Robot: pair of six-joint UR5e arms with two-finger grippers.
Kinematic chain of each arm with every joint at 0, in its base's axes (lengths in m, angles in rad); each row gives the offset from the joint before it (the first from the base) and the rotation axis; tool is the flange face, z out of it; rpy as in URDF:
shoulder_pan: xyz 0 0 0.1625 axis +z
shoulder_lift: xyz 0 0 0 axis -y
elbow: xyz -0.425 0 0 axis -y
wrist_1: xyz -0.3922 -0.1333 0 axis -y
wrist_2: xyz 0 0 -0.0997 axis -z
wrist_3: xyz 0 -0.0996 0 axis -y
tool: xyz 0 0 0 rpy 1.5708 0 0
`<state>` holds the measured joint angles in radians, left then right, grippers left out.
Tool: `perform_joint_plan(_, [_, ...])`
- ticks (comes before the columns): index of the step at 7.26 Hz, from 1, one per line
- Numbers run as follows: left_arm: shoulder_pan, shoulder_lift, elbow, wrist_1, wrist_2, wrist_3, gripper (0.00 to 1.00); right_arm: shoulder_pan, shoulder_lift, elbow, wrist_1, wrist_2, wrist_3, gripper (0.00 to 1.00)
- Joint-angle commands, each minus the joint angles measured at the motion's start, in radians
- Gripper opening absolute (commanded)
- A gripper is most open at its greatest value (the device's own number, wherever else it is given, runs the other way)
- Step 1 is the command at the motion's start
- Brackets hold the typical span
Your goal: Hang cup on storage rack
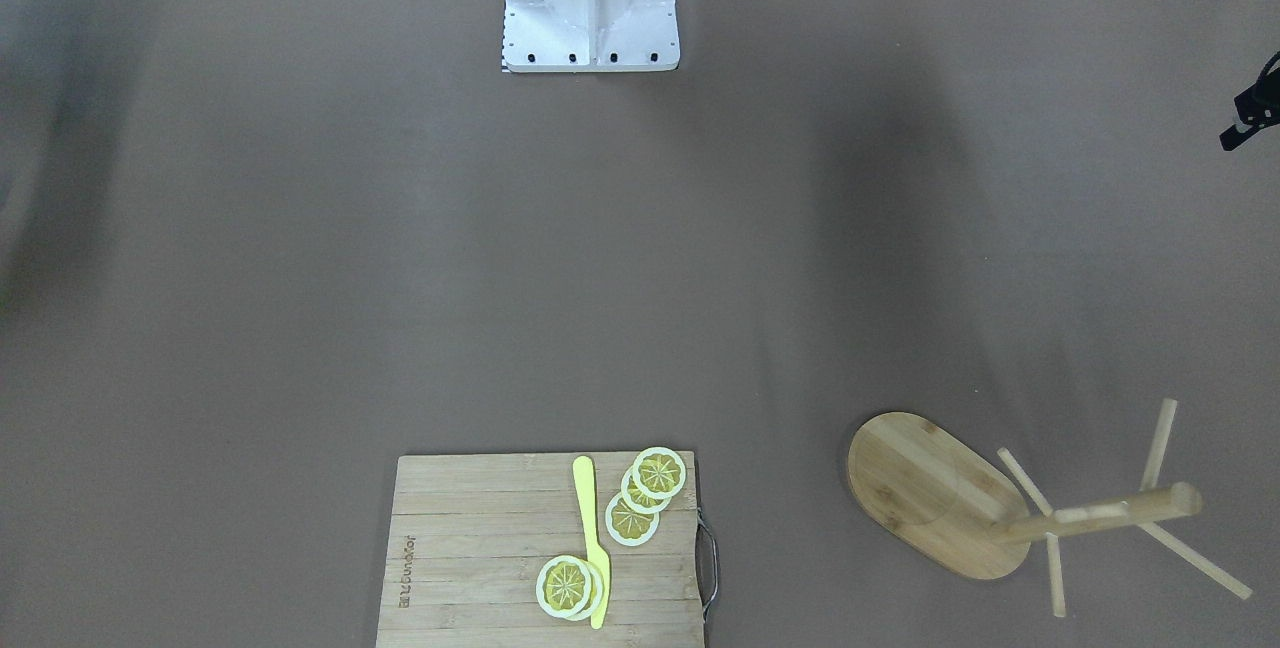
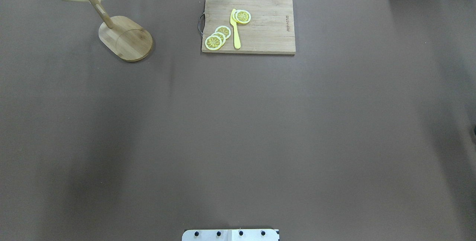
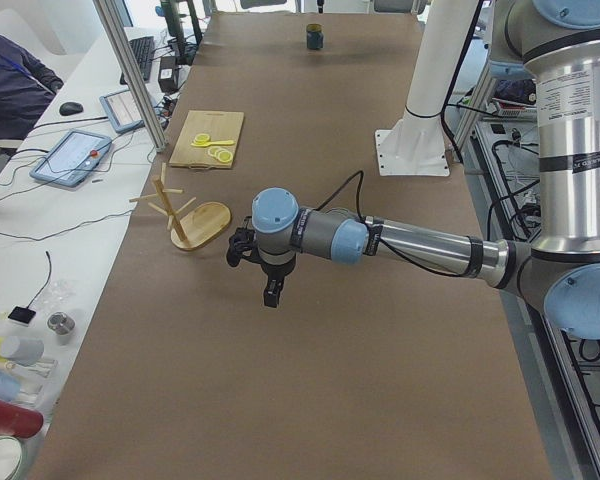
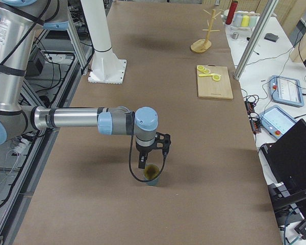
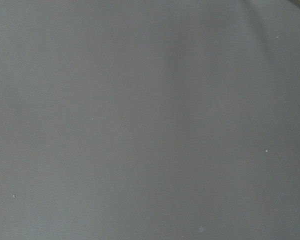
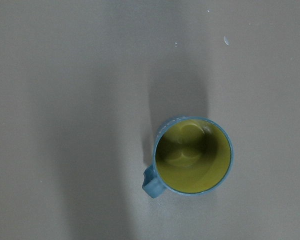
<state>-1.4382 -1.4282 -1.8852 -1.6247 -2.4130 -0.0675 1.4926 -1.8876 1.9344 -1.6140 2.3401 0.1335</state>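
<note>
The cup (image 6: 192, 156) stands upright on the brown table, slate-blue outside and yellow-olive inside, its handle toward the lower left of the right wrist view. My right gripper (image 4: 152, 159) hangs just above it (image 4: 153, 174); I cannot tell whether it is open or shut. No fingers show in either wrist view. The storage rack (image 2: 126, 38) stands at the far left corner, also seen in the front view (image 1: 930, 493) and in the left view (image 3: 195, 215). My left gripper (image 3: 269, 293) hovers over bare table near the rack; I cannot tell its state.
A wooden cutting board (image 2: 249, 25) with lemon slices and a yellow knife (image 2: 235, 29) lies at the far edge, midway along the table. The robot's white base (image 1: 590, 3) stands on the near side. Side benches hold tablets and bottles (image 3: 75, 155).
</note>
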Motion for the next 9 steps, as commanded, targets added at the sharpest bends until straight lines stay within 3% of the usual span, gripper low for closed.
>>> perform_joint_plan(1, [0.001,0.000,-0.008,0.000,0.000,0.000,0.99,0.000,-0.002,0.000,0.000,-0.002,-0.005,1.00])
perform_joint_plan(5, [-0.001,-0.009,-0.047,-0.001,0.002,0.000,0.99,0.026,-0.005,0.026,-0.006,-0.010,-0.006,1.00])
perform_joint_plan(8, [-0.005,-0.110,-0.066,-0.018,0.008,-0.009,0.99,0.035,0.040,0.028,0.002,-0.007,0.009,1.00])
perform_joint_plan(9, [-0.007,-0.141,-0.046,-0.096,0.012,-0.011,0.99,0.038,0.062,0.022,0.000,-0.001,0.008,1.00])
